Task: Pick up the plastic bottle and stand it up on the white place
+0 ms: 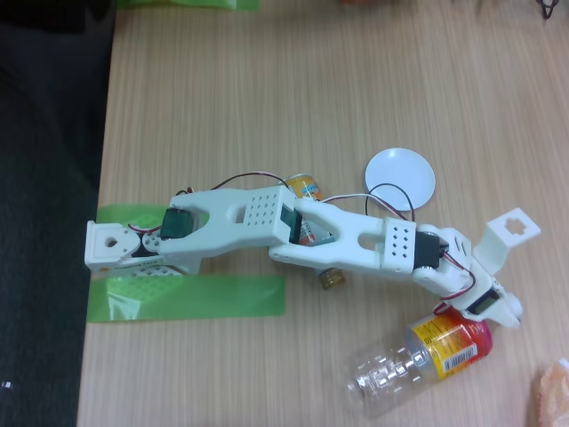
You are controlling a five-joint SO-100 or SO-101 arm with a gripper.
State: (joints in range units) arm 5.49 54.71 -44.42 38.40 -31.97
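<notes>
The plastic bottle [418, 360] lies on its side at the lower right of the table in the fixed view. It is clear and ribbed, with an orange-red-yellow label band toward its right end. Its base points lower left, and its cap end is hidden under my gripper [492, 318]. The white arm reaches from its base at the left across to that end of the bottle. The jaws are hidden from this angle, so I cannot make out whether they hold the neck. The white place [402, 174], a small round dish, sits above the arm's forearm.
A blue-and-orange can-bottle [306, 189] with a gold neck [331, 278] lies under the arm's middle. Green tape [196, 298] marks the table by the arm's base [111, 245]. The table's left edge drops to a dark floor. An orange-pink object [556, 391] sits at the lower right corner.
</notes>
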